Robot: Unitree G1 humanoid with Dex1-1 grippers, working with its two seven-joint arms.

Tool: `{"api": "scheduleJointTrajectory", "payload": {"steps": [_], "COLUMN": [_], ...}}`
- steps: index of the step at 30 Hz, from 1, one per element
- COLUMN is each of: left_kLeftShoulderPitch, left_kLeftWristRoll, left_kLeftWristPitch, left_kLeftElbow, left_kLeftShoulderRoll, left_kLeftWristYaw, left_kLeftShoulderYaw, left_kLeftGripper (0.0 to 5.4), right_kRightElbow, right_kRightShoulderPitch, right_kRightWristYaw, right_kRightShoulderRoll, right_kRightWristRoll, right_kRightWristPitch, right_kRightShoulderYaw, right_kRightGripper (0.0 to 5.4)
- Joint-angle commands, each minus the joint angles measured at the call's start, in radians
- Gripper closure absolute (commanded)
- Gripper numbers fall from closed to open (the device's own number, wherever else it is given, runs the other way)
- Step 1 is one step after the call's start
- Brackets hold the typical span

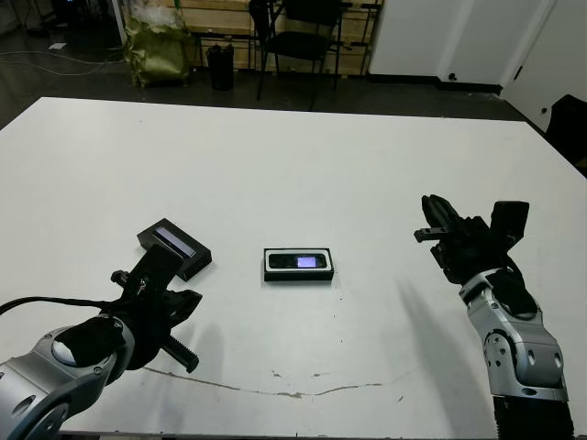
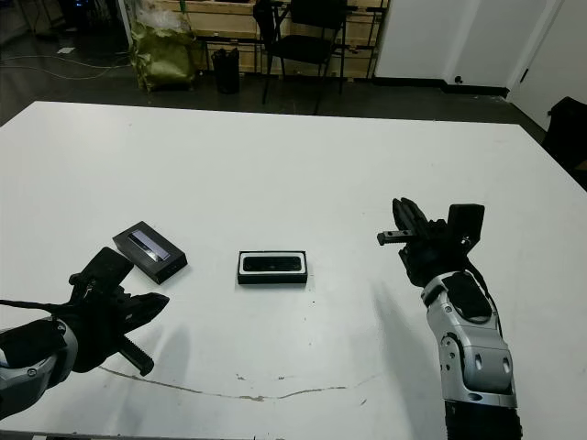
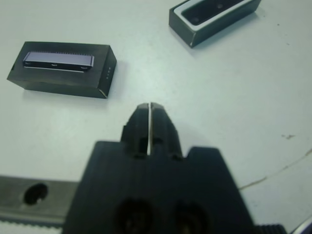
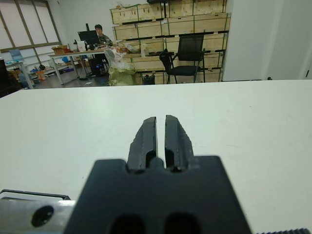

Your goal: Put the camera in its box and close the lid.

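Left gripper (image 3: 150, 108): its two black fingers are pressed together with nothing between them; it hangs low over the white table (image 1: 275, 156), just short of the lid.
Right gripper (image 4: 161, 127): fingers drawn almost together with only a thin slit between, carrying nothing; it is raised well off to the robot's right, aimed out over bare tabletop and away from all three task things.
Lid (image 1: 175, 247): flat black cover with the pale stripe up, lying on the table just beyond the left gripper and turned at a slant to the box.
Camera (image 1: 299, 262): the slim black bar with its bluish window lies inside the box, seemingly flat within the white lining.
Box (image 1: 299, 277): open, near the middle of the table, apart from the lid and between the two arms.
Step in hand: by my reading the camera is already placed, so fetching the lid is what remains, and the left arm is the nearer one.
How to do it well: spread the left fingers before going down, straddle the lid across its narrow width, and close on the side walls rather than the striped top.
Carry and seat: lift clear, turn the lid to match the box's long axis, then lower it squarely.
Risk: a skewed lid could catch a corner and shove the light box along the table.
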Motion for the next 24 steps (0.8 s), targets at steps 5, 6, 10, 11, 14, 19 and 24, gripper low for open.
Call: {"api": "scheduleJointTrajectory", "payload": {"steps": [5,6,10,11,14,19,24], "left_kLeftShoulderPitch": [-0.004,-0.005,0.016,0.004,-0.055,-0.201,-0.354], "left_kLeftWristRoll": [0.016,0.017,0.059,0.056,0.032,0.114,0.188], "left_kLeftWristPitch": [0.017,0.018,-0.463,-0.545,-0.581,-0.834,-1.000], "left_kLeftElbow": [-0.005,-0.005,0.197,0.231,0.275,0.510,0.751], "left_kLeftShoulderRoll": [-0.004,-0.004,-0.183,-0.227,-0.217,-0.178,-0.162], "left_kLeftWristYaw": [-0.001,-0.001,-0.023,-0.015,-0.023,-0.074,-0.074], "left_kLeftShoulderYaw": [-0.007,-0.007,0.139,0.196,0.257,0.290,0.307], "left_kLeftGripper": [5.39,5.39,5.39,5.39,5.39,5.39,5.39], "right_kRightElbow": [0.008,0.008,0.061,0.079,0.094,0.088,0.030], "right_kRightShoulderPitch": [0.009,0.009,-0.008,-0.012,-0.013,-0.013,0.001], "right_kRightWristYaw": [0.000,0.000,0.053,0.068,0.082,0.103,0.081], "right_kRightShoulderRoll": [-0.013,-0.013,-0.009,-0.005,-0.002,0.003,0.003], "right_kRightWristRoll": [-0.002,-0.002,0.016,0.020,0.024,0.045,0.033], "right_kRightWristPitch": [0.019,0.019,-0.041,-0.062,-0.077,-0.097,-0.083], "right_kRightShoulderYaw": [-0.006,-0.006,-0.008,-0.009,-0.012,-0.012,0.005], "right_kRightGripper": [5.40,5.40,5.40,5.40,5.40,5.40,5.40]}}
